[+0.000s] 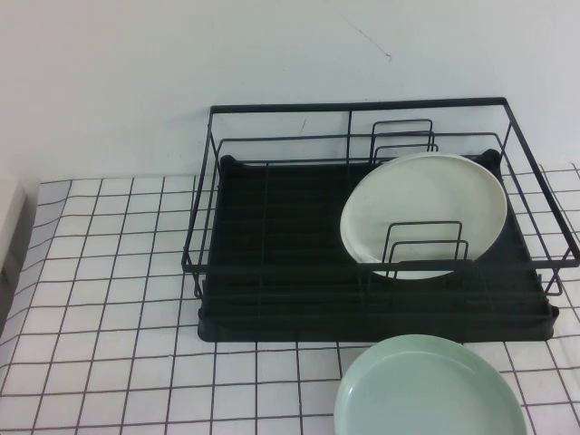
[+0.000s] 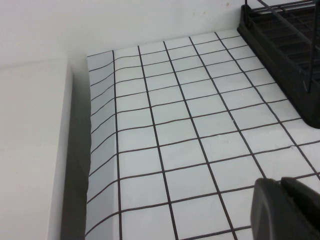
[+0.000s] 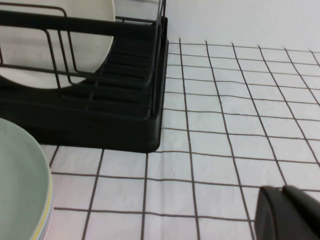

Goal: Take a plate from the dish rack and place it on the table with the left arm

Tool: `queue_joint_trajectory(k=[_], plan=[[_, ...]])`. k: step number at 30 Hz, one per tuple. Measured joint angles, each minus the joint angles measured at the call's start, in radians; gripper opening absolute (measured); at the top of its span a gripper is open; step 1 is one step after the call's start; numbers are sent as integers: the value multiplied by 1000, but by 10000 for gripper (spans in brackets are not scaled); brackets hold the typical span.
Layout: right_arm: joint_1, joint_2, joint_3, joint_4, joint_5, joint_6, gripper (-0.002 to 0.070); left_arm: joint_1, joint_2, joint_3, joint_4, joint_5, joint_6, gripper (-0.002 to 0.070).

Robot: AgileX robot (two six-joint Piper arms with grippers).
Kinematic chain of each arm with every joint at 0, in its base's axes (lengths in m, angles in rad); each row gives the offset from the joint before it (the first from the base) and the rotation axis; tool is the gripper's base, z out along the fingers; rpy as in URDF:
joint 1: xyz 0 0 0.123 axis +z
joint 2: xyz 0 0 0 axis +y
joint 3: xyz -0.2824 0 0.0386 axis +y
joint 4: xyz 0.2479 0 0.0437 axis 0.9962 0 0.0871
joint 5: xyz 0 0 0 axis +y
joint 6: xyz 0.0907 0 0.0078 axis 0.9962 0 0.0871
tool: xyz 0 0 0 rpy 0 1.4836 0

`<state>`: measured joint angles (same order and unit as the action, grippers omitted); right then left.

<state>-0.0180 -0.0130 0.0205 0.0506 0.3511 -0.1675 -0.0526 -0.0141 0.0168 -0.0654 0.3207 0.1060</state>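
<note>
The off-white plate leans upright among the wire dividers in the right half of the black dish rack; it also shows in the right wrist view. Neither arm shows in the high view. My left gripper is shut and empty, low over the gridded table to the left of the rack's corner. My right gripper is shut and empty over the table to the right of the rack.
A pale mint-green plate lies on top of a stack of plates on the table in front of the rack's right half, also in the right wrist view. A white block borders the table's left edge. A white wall stands behind the rack.
</note>
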Motion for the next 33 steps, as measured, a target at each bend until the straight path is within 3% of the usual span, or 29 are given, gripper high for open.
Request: queue_joint_trajectory(k=[33], plan=[[0, 0, 0, 0, 0, 0, -1, 0, 0, 0, -17, 2, -3, -2]])
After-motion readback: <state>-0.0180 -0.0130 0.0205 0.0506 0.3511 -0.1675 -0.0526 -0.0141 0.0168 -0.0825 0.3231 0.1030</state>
